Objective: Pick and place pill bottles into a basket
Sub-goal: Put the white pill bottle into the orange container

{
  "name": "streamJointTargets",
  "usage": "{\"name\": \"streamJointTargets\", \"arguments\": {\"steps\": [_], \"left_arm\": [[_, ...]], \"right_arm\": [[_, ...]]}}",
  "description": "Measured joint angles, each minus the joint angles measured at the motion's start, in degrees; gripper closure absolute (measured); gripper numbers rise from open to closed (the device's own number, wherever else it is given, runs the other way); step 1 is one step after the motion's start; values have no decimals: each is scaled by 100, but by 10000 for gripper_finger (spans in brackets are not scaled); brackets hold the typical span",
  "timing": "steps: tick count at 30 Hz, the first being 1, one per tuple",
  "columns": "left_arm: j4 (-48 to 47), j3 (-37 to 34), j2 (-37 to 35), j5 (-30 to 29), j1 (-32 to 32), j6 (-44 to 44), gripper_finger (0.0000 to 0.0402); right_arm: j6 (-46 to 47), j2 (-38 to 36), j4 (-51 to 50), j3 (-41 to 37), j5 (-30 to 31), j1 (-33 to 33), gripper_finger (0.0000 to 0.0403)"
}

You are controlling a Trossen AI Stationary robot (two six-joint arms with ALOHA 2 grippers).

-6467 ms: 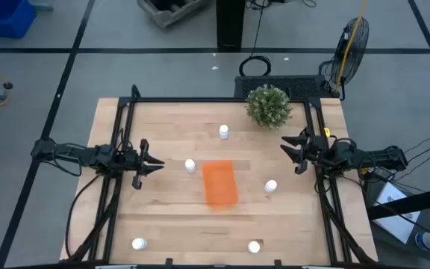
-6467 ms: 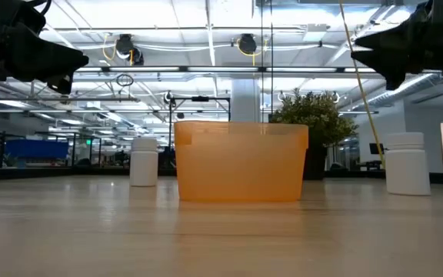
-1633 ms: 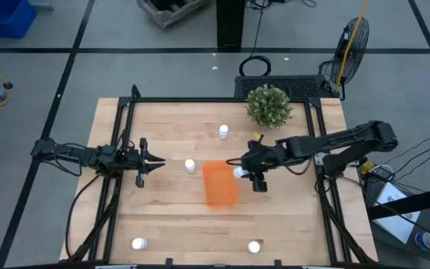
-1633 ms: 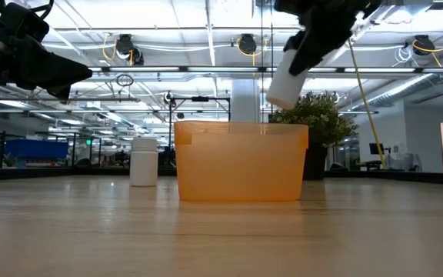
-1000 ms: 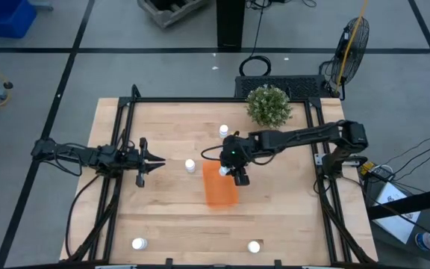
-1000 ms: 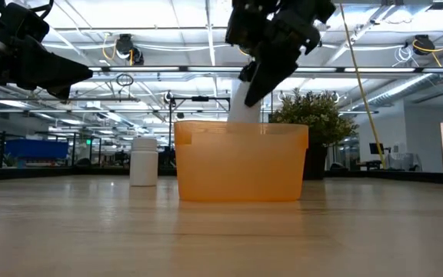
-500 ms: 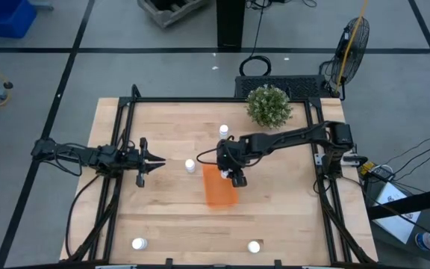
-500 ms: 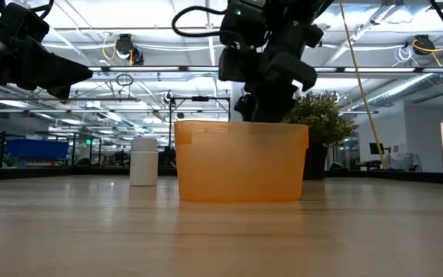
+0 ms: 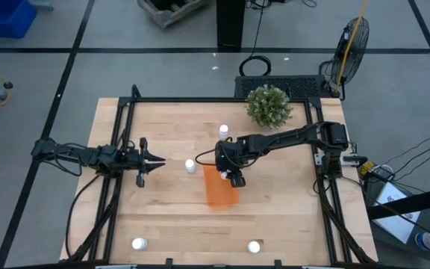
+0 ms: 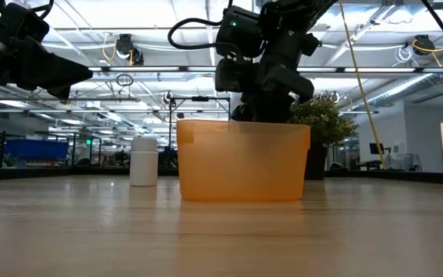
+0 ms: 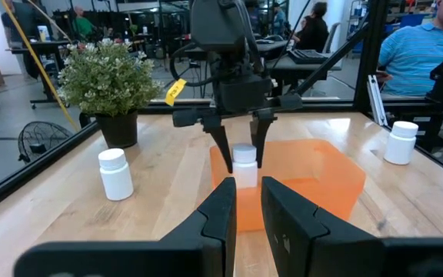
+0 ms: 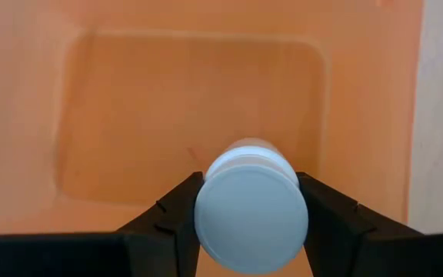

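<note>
Right gripper (image 12: 250, 219) clamps a pill bottle (image 12: 251, 208) inside the orange basket (image 9: 219, 185) at frame centre; low view hides the bottle behind basket wall. Left gripper (image 9: 157, 161), mid-left, fingers nearly together, holds nothing; plant (image 9: 268, 105) upper right

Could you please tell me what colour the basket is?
The basket is bright orange, clearest in the right wrist view.

held bottle: the small white capped pill bottle (image 12: 251, 206) is hidden in the low view behind the translucent bright-orange plastic tray (image 10: 243, 160); from above the dark right gripper (image 9: 229, 172) covers it
bottle base: whether it touches the tray floor cannot be told
left gripper (image 11: 248, 194): its body is cut off by the wrist picture's edge
</note>
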Motion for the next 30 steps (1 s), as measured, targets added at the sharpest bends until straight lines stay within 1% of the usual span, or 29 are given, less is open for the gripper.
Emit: {"name": "streamJointTargets", "arguments": {"steps": [8, 9, 14, 17, 20, 23, 26, 28, 30], "left_arm": [[-2, 0, 0, 0, 0, -15, 334], [0, 0, 0, 2, 0, -15, 334], [-2, 0, 0, 2, 0, -15, 334], [-1, 0, 0, 2, 0, -29, 334], [4, 0, 0, 0, 0, -44, 334], [20, 0, 0, 4, 0, -43, 334], [22, -2, 0, 2, 0, -41, 334], [46, -3, 2, -2, 0, -20, 334], [139, -13, 2, -199, 0, 1, 334]], "right_arm": [[207, -2, -33, -2, 25, 57, 243], [278, -2, -23, -6, 34, 57, 226], [610, -11, -42, -22, 334, 65, 102], [688, -121, -18, -22, 613, 99, 61], [719, -298, 151, -22, 684, 163, 52], [739, -577, 342, -22, 785, 254, 58], [785, -938, 524, -22, 798, 328, 64], [867, -1219, 551, -22, 937, 385, 64], [893, -1566, 597, -22, 1083, 421, 65]]}}
